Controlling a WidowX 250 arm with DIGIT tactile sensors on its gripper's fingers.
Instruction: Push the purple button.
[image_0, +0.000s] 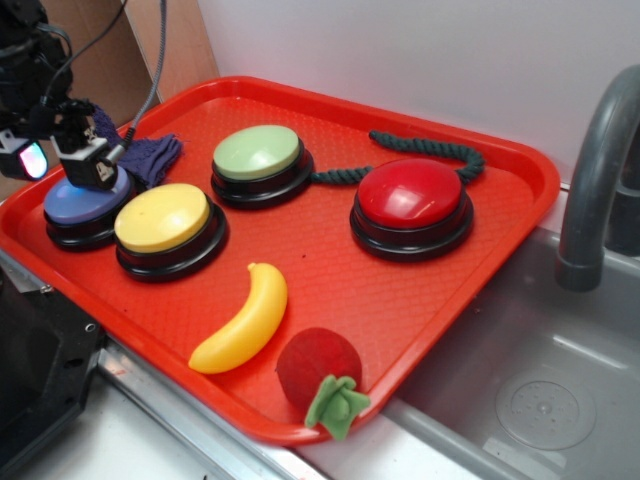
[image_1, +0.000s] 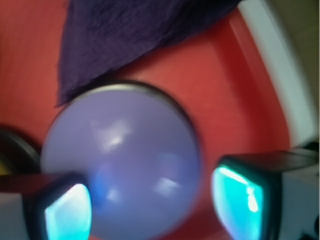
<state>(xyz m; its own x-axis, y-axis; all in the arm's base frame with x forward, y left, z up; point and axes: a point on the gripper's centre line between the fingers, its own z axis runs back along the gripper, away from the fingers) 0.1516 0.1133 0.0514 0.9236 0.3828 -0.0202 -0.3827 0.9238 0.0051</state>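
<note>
The purple button (image_0: 85, 205) is a periwinkle dome on a black base at the left end of the red tray (image_0: 520, 200). My gripper (image_0: 60, 162) hangs right over it, with one finger low against the dome's top. In the wrist view the purple button (image_1: 120, 150) fills the middle, blurred and very close. My gripper (image_1: 152, 205) is open: its two cyan-lit pads (image_1: 237, 200) stand wide apart on either side of the dome's near part, with nothing held between them.
A dark purple rag (image_0: 155, 155) lies just behind the purple button. A yellow button (image_0: 163, 218) sits right beside it, a green button (image_0: 257, 153) and a red button (image_0: 411, 193) further right. A green rope (image_0: 420, 155), toy banana (image_0: 245, 318) and red toy fruit (image_0: 320, 370) also lie on the tray. A sink (image_0: 540, 400) and faucet (image_0: 600, 180) are to the right.
</note>
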